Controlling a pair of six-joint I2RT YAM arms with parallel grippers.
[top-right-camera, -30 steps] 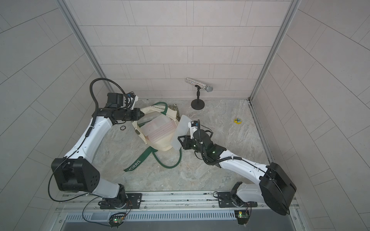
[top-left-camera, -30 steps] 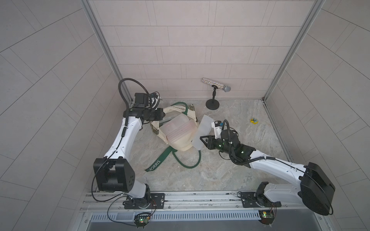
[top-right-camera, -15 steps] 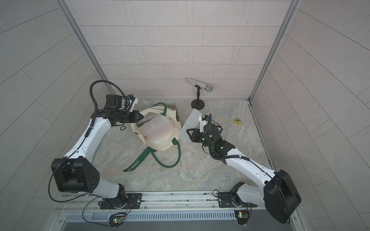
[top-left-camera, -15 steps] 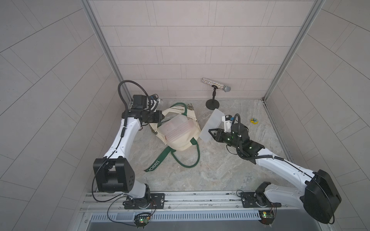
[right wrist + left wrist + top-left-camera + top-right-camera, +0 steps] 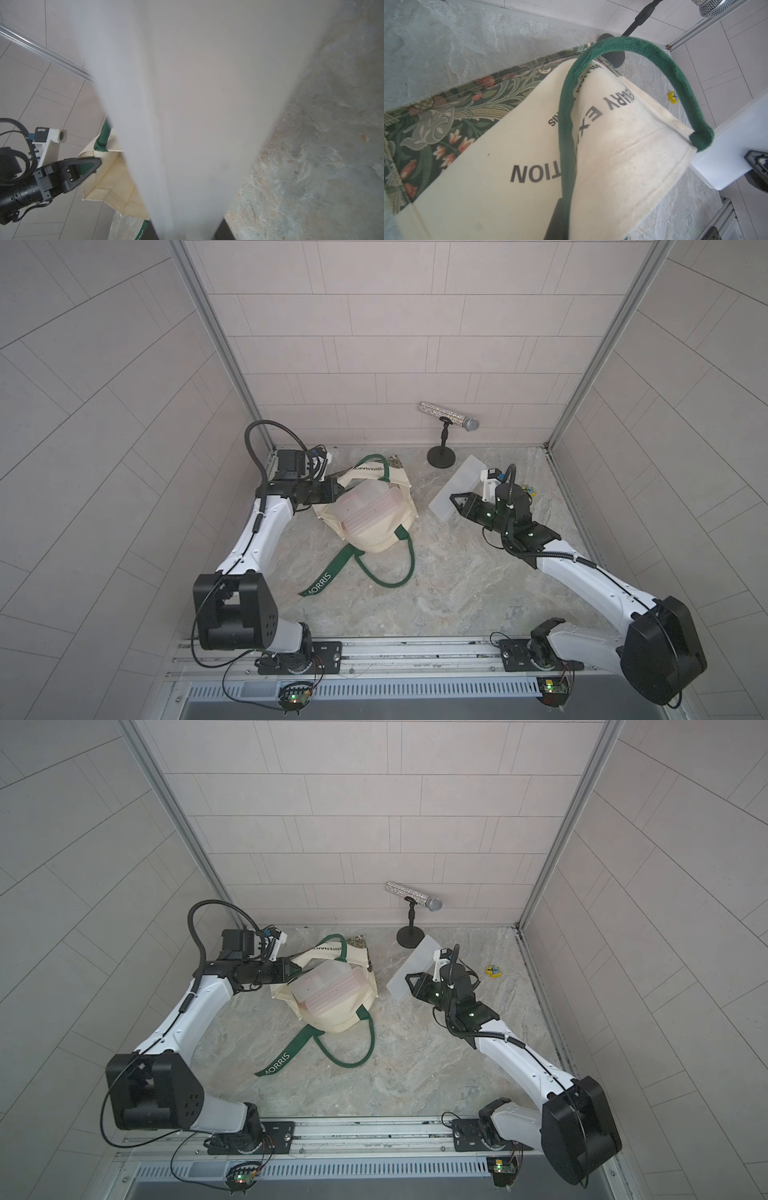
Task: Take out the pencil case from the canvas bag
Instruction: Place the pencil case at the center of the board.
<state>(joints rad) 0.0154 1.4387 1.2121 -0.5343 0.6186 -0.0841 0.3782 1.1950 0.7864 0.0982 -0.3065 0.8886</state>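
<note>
White pencil case (image 5: pixel 457 481) farther from canvas bag (image 5: pixel 374 539), right fingers (image 5: pixel 461 502) gripping

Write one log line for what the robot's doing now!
left gripper: shut on canvas bag | right gripper: shut on pencil case | pencil case: out of bag

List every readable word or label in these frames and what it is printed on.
"MORRIS": on the green strap, in both top views.
"EX", "TION", "ARY": black word fragments on the cream canvas bag, left wrist view; the green handle covers the rest.
"WILLIAM": smaller print beside that handle, partly hidden.
Lettering on the bag in the top views: too small to read.
</note>
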